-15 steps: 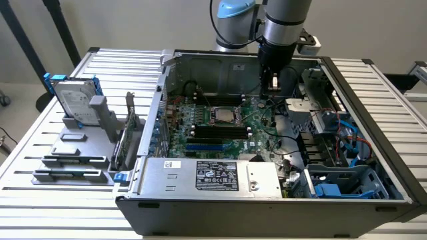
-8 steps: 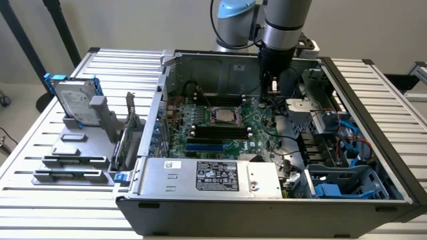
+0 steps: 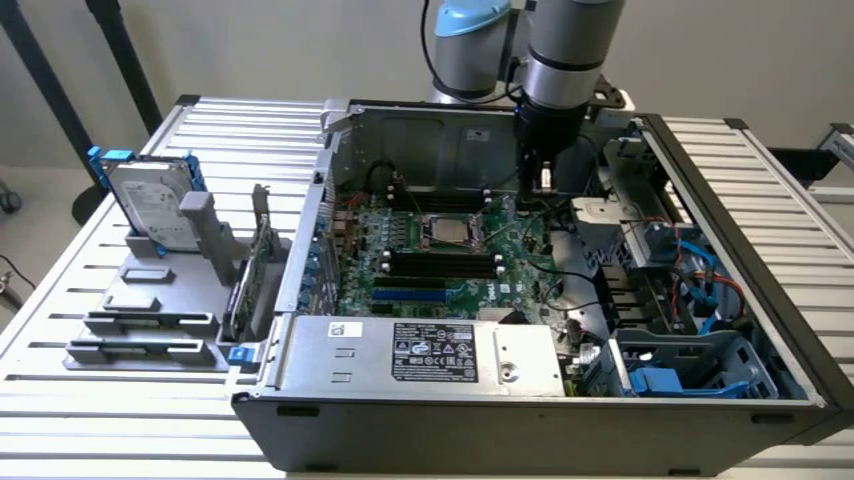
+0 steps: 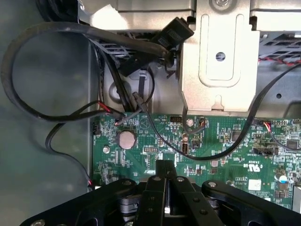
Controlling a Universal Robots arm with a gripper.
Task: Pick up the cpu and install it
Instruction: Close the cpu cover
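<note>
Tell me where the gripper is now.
The gripper hangs inside the open computer case, above the motherboard, toward the exterior view's right, beside the silver bracket.

Tight corner at the back of the case.
Exterior view, from gripper [image 3: 545,185]: metal bracket [image 3: 607,215] at 4 o'clock, case wall [image 3: 427,140] at 10, loose black cables [image 4: 117,89] close; open motherboard [image 3: 507,240] at 7.

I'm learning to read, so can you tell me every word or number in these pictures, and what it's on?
No text can be read here.
Black label on the power supply: too small.
White sticker beside it: too small.
Hard drive label: blurred.
Board print: blurred.
Board sticker: blurred.
</note>
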